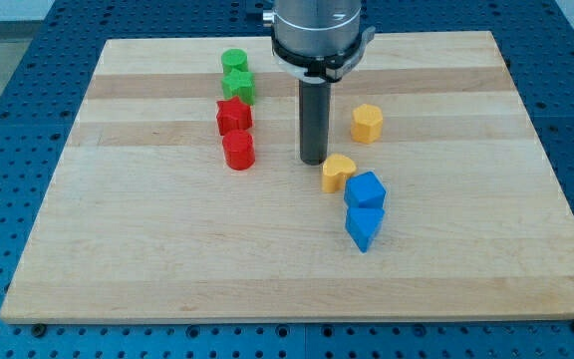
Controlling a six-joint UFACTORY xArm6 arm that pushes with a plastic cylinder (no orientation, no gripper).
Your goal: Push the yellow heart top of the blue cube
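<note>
The yellow heart (338,172) lies near the board's middle, touching the upper left of the blue cube (365,189). My tip (313,161) stands just left of the yellow heart, very close to it, and up-left of the blue cube. The rod hangs from the arm's grey end at the view's top centre.
A second blue block (363,227) sits right below the blue cube. A yellow hexagon block (367,123) lies up-right of the tip. At the left stand a red star (233,116), a red cylinder (238,151), and two green blocks (236,73). The wooden board (118,249) lies on a blue pegboard.
</note>
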